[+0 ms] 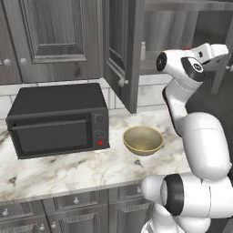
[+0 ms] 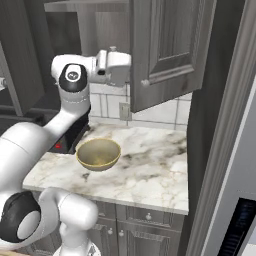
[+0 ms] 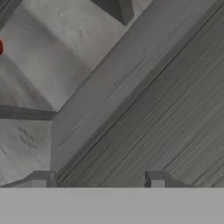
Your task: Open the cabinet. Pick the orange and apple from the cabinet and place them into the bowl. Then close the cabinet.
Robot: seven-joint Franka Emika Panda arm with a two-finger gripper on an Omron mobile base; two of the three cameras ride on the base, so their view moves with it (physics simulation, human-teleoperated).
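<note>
Inside the open cabinet [image 1: 127, 54], your gripper [image 3: 98, 178] sat with fingers spread and empty; a sliver of the apple [image 3: 1, 47] showed off-centre, so reaching straight risked missing it. The bowl [image 1: 143, 139] waited below.

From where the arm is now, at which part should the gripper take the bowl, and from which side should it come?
Probably at the rim, from straight above. The bowl sits upright and open on the marble counter, its wall thin and flaring, so one finger inside and one outside would pinch it. The right side looks best: the microwave stands close on its left.
</note>
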